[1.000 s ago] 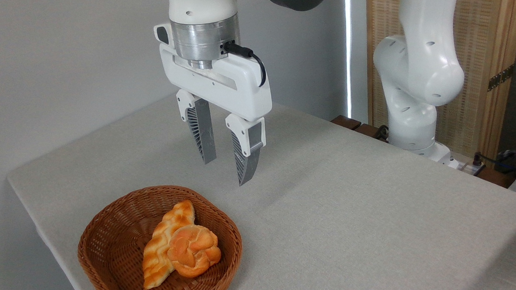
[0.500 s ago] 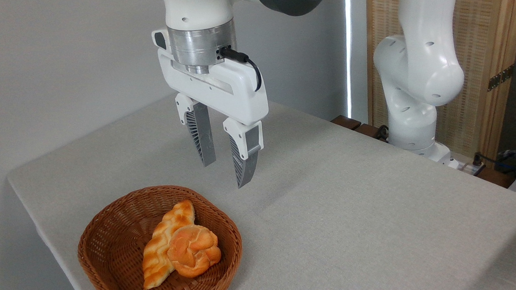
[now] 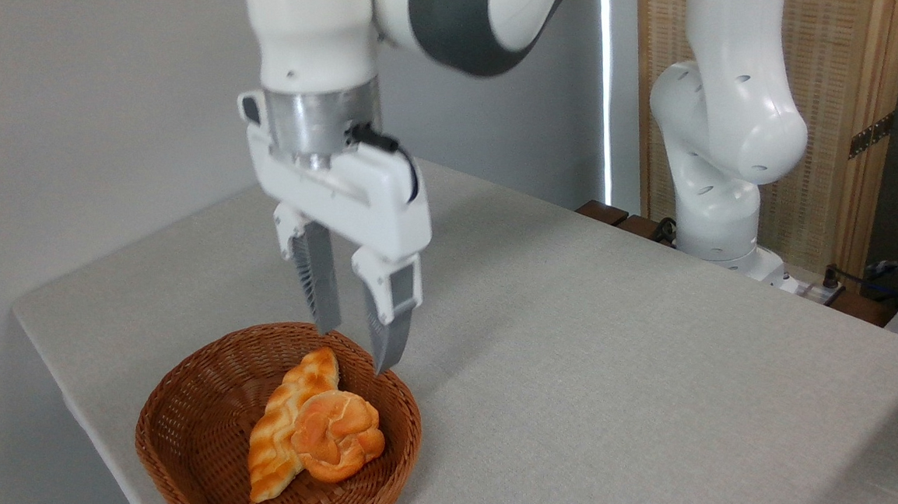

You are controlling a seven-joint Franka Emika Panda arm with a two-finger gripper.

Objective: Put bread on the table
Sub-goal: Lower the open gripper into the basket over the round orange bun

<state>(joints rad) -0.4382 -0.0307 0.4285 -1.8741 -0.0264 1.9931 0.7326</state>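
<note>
Tool (image 3: 360, 349) hangs empty, fully open, over the basket's (image 3: 199, 501) far rim near the surface's (image 3: 620, 366) front-left corner, where the bun (image 3: 338, 444) (likely light, soft, crushable) wants gentle side grips.

Place: a robot lab or test room
Signs: white robot arm (image 3: 730, 126) mounted at the cloth-covered table's (image 3: 581, 368) far edge; bare grey wall (image 3: 82, 111); cables (image 3: 887, 280) beyond the right corner
</note>
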